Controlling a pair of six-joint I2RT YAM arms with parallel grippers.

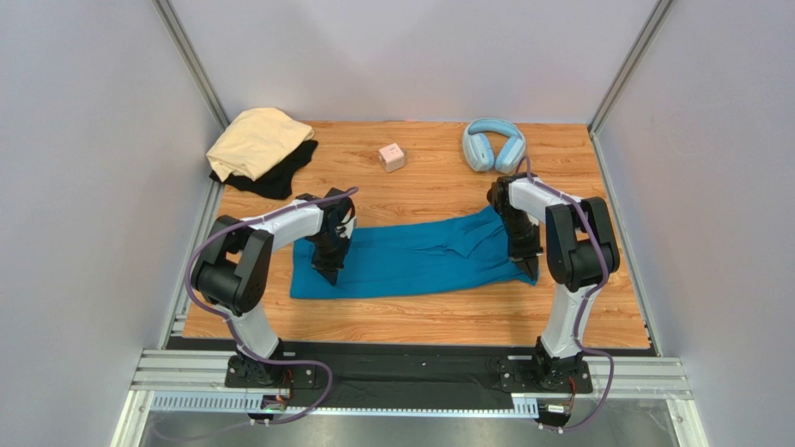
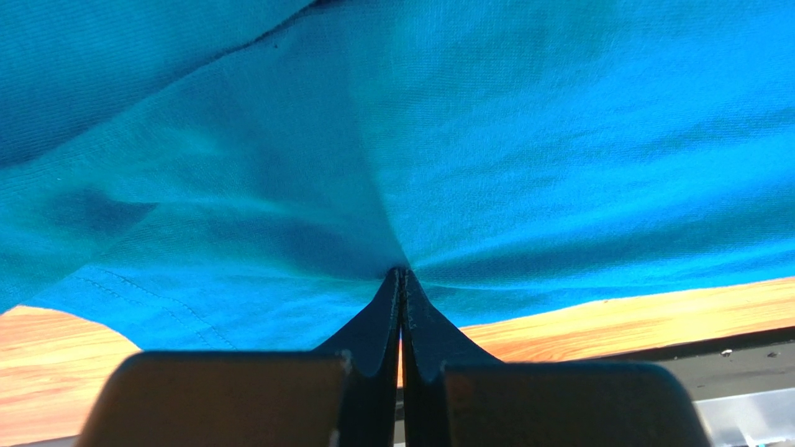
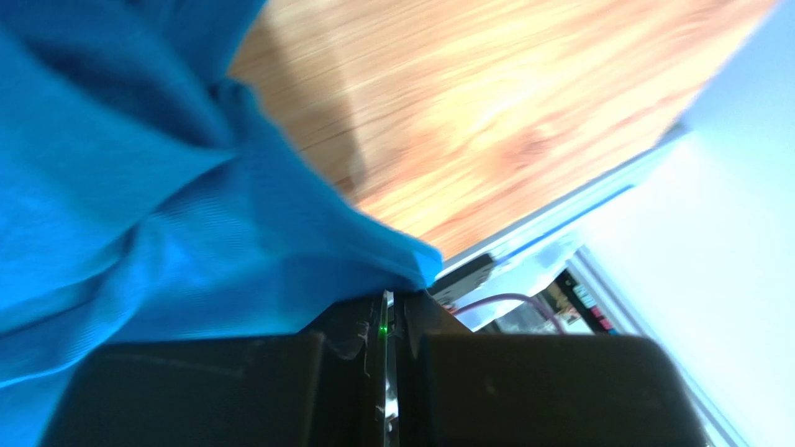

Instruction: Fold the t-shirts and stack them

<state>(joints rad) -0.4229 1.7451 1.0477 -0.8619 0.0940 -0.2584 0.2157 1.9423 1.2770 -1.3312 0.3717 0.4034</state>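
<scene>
With twelve o'clock taken as the far edge of the table [image 1: 420, 317] in the top view, the teal shirt [image 1: 411, 261] is seen laid out as a long, rumpled band across the middle, running from nine o'clock to three o'clock. A raised fold is gathered toward its three o'clock end.

The left gripper [image 1: 328, 272] is set on the shirt's nine o'clock part, a little in from the edge, with its tips pointed down at the cloth. In the left wrist view its jaws are pressed together. A peak of teal fabric is pinched between the tips, with creases drawn in toward them.

The right gripper [image 1: 532, 270] is placed at the shirt's near corner at the three o'clock end. In the right wrist view its jaws are closed to a thin slit. The shirt's corner is gathered right at the tips, so a pinch on the cloth is indicated, though the contact itself is partly hidden by the fingers.

At about ten o'clock, in the far corner, the tan shirt [image 1: 254, 140] is bundled on top of the black shirt [image 1: 280, 177], which is exposed along the bundle's three o'clock and six o'clock sides. Both are well apart from the teal shirt. The cube [image 1: 392, 156] is placed near twelve o'clock, and the headphones [image 1: 494, 144] are laid at one o'clock, beside the far edge.
</scene>
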